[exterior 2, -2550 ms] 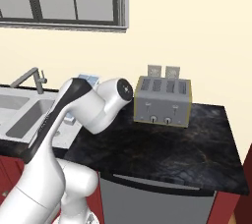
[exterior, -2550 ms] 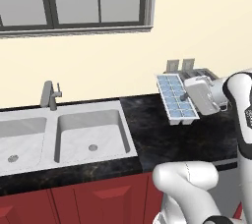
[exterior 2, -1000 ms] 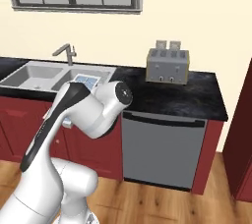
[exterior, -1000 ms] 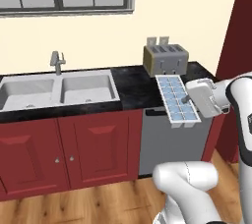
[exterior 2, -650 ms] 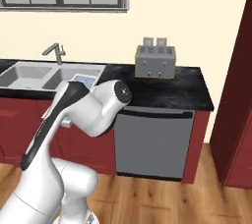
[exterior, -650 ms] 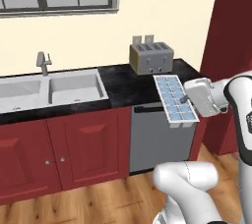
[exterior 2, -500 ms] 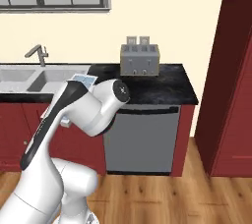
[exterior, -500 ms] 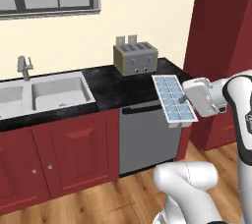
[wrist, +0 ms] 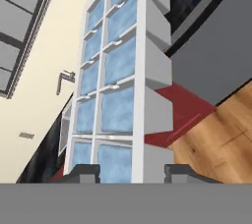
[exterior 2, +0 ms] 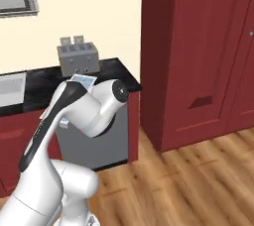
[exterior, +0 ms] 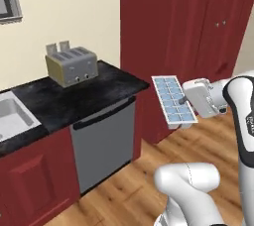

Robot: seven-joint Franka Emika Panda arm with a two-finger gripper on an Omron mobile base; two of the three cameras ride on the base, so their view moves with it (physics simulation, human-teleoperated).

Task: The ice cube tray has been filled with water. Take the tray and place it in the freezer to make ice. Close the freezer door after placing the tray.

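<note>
Hand: my hand (exterior: 187,102) grips the tray (exterior: 173,100) at its near end.
Tray: raised above the wood floor (exterior: 129,190), water (wrist: 117,107) in its cells.

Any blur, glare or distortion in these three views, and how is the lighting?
Left base view: flat even render light, tray sharp, no glare. Right base view: equally soft, arm hides most of the tray. Hand view: tray looms large with strong perspective stretch; water cells look mottled, slightly soft.
</note>
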